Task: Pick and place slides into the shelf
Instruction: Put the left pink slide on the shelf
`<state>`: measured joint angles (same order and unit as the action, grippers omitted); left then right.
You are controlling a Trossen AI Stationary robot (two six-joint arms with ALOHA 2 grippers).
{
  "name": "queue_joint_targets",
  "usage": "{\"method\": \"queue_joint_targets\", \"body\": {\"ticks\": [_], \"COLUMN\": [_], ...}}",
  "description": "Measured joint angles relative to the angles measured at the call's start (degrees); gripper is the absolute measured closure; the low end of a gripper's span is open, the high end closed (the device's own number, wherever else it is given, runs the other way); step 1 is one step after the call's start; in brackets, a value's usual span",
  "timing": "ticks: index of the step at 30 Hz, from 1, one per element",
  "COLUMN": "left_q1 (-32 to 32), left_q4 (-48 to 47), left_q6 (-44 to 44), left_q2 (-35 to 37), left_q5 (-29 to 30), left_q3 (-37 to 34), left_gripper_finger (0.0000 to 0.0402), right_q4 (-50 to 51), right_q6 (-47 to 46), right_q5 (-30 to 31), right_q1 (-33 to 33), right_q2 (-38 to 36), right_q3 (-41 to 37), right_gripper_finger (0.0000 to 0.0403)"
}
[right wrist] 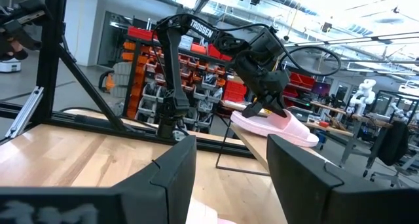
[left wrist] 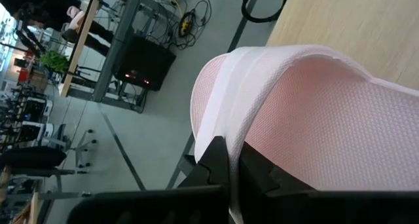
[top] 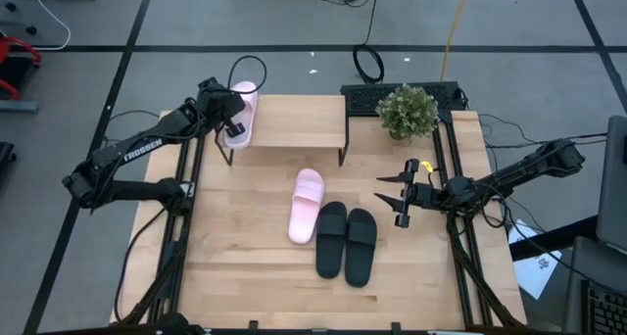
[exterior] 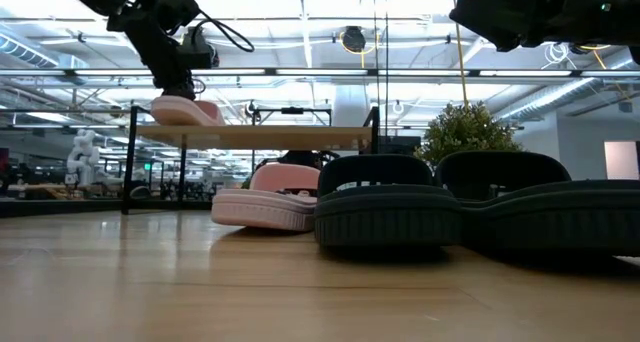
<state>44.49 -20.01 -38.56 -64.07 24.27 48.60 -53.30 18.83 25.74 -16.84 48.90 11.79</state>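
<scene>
One light pink slide (top: 244, 102) sits at the left end of the shelf's (top: 294, 121) top board, and my left gripper (top: 233, 127) is shut on it from above. In the low view this slide (exterior: 187, 110) shows under the left gripper (exterior: 178, 80). The other pink slide (top: 306, 205) lies sole-down on the table in front of the shelf. The two black slides (top: 345, 242) lie side by side next to it. My right gripper (top: 394, 192) hovers open near the table's right edge, touching nothing. My left gripper pinches a thin pale edge of the pink slide (left wrist: 230, 129) between its two fingers (left wrist: 216, 162). Whether that edge is the strap or the side wall cannot be told. The fingers come from above, pointing down. The slide's sole (exterior: 190, 120) lies level along the shelf's top board.
A potted plant (top: 408, 110) stands at the table's far right, beside the shelf's right end. The rest of the shelf's top board (exterior: 290, 135) to the right of the held slide is bare. Cables lie on the floor beyond the table's far edge.
</scene>
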Motion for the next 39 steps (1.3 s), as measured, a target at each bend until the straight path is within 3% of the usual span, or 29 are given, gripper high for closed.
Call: {"method": "queue_joint_targets", "body": {"ticks": [25,39], "left_q1": [0.02,0.07], "left_q4": [-2.38,-0.57], "left_q6": [-1.08,-1.91], "left_q2": [0.04,0.04], "left_q5": [1.66,2.86], "left_q3": [0.0,0.0], "left_gripper_finger": [0.0346,0.0344], "right_q4": [0.0,0.0], "right_q6": [-0.09,-0.11], "right_q5": [-0.02,-0.02], "right_q1": [0.0,0.0], "right_q2": [0.0,0.02], "right_q3": [0.0,0.0], "right_gripper_finger": [0.0225,0.0225]}}
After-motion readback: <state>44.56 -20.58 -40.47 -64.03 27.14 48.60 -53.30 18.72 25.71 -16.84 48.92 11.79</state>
